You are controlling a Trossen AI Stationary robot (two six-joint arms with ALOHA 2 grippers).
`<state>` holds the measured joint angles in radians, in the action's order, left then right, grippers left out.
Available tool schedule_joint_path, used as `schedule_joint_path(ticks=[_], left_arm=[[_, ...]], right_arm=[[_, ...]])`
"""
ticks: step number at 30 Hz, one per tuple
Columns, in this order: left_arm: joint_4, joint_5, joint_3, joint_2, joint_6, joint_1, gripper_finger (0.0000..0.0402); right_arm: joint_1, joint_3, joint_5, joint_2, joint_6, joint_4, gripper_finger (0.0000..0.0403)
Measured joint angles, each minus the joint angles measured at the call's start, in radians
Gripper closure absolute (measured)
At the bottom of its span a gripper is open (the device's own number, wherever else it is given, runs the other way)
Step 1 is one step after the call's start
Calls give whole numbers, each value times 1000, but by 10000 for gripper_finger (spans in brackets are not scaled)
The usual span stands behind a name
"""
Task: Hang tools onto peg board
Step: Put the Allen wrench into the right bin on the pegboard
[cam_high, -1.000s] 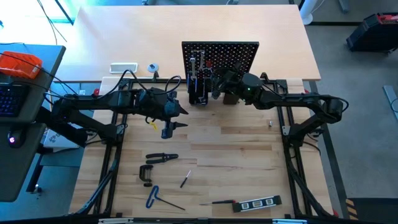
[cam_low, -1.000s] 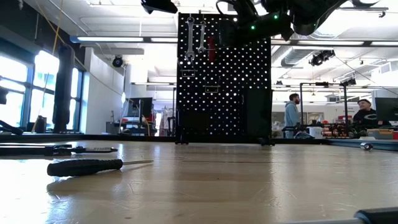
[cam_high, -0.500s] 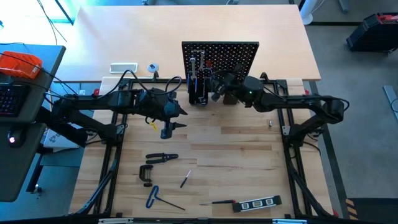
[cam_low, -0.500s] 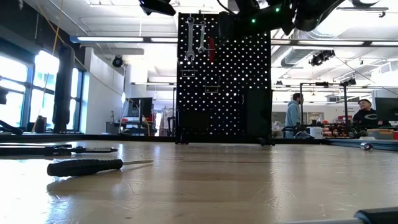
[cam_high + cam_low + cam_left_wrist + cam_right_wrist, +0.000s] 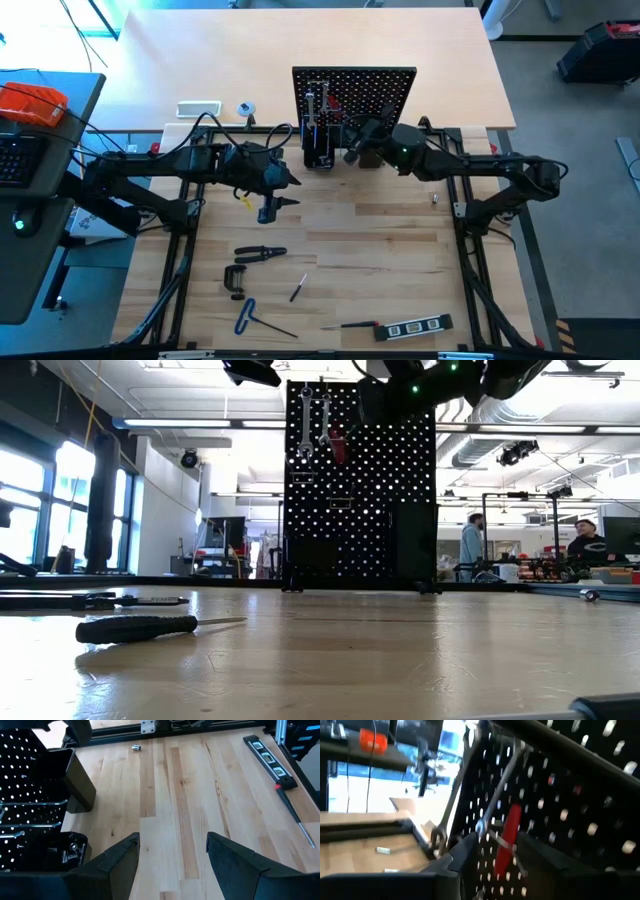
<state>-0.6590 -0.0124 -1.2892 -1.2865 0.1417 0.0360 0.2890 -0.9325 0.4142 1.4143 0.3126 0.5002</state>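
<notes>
Room: an open workshop with ceiling lights lies behind the surface (image 5: 400, 240), two people standing far off at the low view's right edge.
Peg board: the peg board (image 5: 355, 85) stands upright at the far middle of the wooden surface, two silver wrenches (image 5: 314, 422) and a red-handled tool (image 5: 339, 445) hanging near its top.
Right pincer: the right pincer (image 5: 352, 150) is raised just in front of the board; whether it is released or clenched on something, I cannot tell, as the wrist view is blurred.
Left pincer: the left pincer (image 5: 172, 852) hovers left of the board, fingers spread and empty.
Tools lying: pliers (image 5: 258, 254), C-clamp (image 5: 236, 280), blue-handled hex key (image 5: 250, 317), small screwdriver (image 5: 298, 289) and level (image 5: 418, 325) lie near the front edge.
Cut off: in the low view both arms run out of the top edge.
</notes>
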Motion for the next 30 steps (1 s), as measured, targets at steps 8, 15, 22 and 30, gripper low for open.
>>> schedule_joint_path(ticks=[8, 15, 22, 30], left_arm=[[6, 0, 0, 0, -7, 0, 179], [6, 0, 0, 0, -7, -11, 179], [-14, -6, 0, 0, -8, -11, 179], [-46, -25, 0, 0, -11, -11, 179]], right_arm=[[-2, 0, -4, 0, -19, -19, 272], [-16, 0, -3, 0, 11, -15, 272], [-65, 0, 88, -1, 95, 24, 272], [-123, 0, 224, -6, 195, 41, 272]])
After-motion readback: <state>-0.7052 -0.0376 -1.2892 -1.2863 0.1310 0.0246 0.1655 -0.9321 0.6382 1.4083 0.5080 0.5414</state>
